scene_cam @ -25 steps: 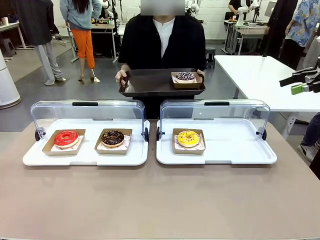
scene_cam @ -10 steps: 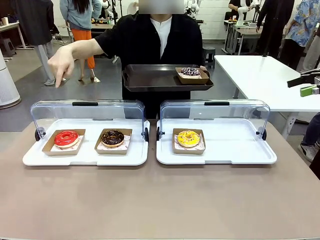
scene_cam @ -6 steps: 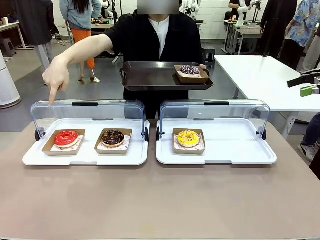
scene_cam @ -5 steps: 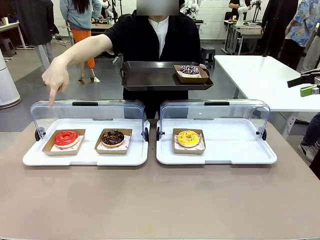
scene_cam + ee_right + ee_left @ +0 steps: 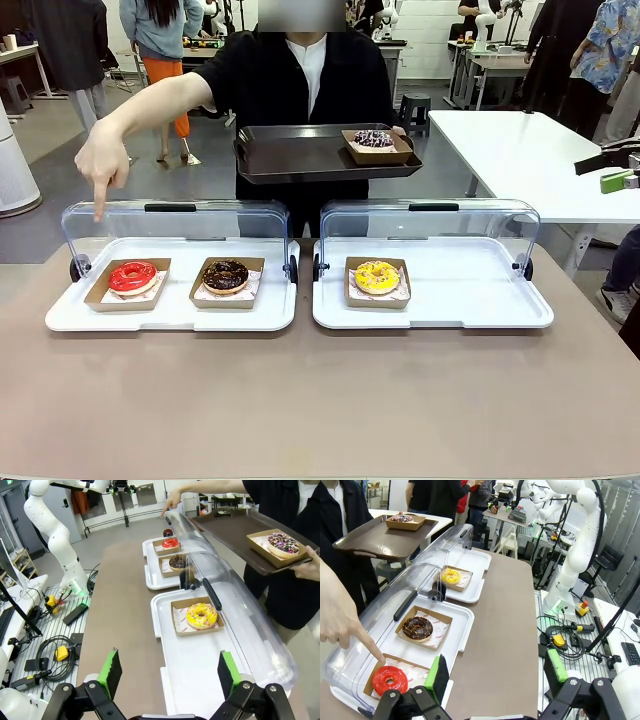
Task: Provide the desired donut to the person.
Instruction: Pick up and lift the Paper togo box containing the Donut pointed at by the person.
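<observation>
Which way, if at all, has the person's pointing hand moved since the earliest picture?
Yes. The person's hand left the brown tray and went to picture left, now pointing down over the clear cover above the red donut.

The right hand (image 5: 169, 672) is black with green pads (image 5: 111, 672).

**Front camera:** fixed on the robot's side of the table (image 5: 320, 400), facing across it toward the person (image 5: 300, 90). The yellow donut (image 5: 377, 276) lies just right of centre, at middle distance.

**Left wrist camera:** high over one end of the table, looking along the tray row. The yellow donut lies far off, beyond the chocolate donut (image 5: 417, 627).

**Right wrist camera:** high over the opposite end, facing back. The yellow donut lies close below.

**Shared by all three views:** the yellow donut, both white trays (image 5: 450, 290) and the brown tray (image 5: 290, 155).
</observation>
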`<state>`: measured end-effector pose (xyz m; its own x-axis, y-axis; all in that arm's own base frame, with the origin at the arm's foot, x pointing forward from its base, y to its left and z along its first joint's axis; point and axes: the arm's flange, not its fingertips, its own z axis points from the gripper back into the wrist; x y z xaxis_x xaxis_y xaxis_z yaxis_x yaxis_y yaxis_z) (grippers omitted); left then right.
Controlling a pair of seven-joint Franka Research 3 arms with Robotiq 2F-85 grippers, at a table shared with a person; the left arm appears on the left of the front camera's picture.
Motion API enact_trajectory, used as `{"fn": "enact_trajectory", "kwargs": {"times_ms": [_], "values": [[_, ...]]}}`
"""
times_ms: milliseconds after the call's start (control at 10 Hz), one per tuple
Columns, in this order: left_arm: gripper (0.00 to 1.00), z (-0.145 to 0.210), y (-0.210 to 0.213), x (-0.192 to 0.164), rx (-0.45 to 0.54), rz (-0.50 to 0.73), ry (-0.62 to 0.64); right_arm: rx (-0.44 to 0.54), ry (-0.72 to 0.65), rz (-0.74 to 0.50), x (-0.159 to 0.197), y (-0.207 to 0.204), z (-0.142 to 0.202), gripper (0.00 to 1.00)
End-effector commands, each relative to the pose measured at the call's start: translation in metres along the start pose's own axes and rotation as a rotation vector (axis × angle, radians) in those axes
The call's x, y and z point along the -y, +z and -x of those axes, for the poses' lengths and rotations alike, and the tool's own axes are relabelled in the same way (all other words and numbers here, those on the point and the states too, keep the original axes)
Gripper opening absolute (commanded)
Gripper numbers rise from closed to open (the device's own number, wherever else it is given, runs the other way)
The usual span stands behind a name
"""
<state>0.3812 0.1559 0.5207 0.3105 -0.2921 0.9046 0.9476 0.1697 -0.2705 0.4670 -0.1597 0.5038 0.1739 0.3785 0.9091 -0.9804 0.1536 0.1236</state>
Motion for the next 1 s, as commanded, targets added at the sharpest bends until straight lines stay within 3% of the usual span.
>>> {"fn": "enact_trajectory", "kwargs": {"times_ms": [0, 100, 200, 400, 600, 700, 900], "values": [[1.00, -0.002, 0.001, 0.002, 0.007, 0.002, 0.002, 0.002, 0.001, 0.002, 0.000, 0.000, 0.000, 1.00], [1.00, 0.000, 0.000, 0.000, 0.000, 0.000, 0.000, 0.002, 0.001, 0.002, 0.000, 0.000, 0.000, 1.00], [1.00, -0.012, -0.008, -0.006, -0.099, 0.014, -0.001, 0.002, 0.001, 0.002, 0.000, 0.000, 0.000, 1.00], [1.00, -0.035, -0.033, -0.012, -0.381, 0.041, -0.041, 0.002, 0.001, 0.002, 0.000, 0.000, 0.000, 1.00], [1.00, -0.047, -0.069, -0.012, -0.719, -0.012, -0.103, 0.002, 0.001, 0.002, 0.000, 0.000, 0.000, 1.00], [1.00, -0.047, -0.094, -0.013, -0.838, -0.035, -0.141, 0.002, 0.001, 0.002, 0.000, 0.000, 0.000, 1.00], [1.00, -0.034, -0.137, -0.017, -0.965, -0.100, -0.236, 0.002, 0.001, 0.002, 0.000, 0.000, 0.000, 1.00]]}}
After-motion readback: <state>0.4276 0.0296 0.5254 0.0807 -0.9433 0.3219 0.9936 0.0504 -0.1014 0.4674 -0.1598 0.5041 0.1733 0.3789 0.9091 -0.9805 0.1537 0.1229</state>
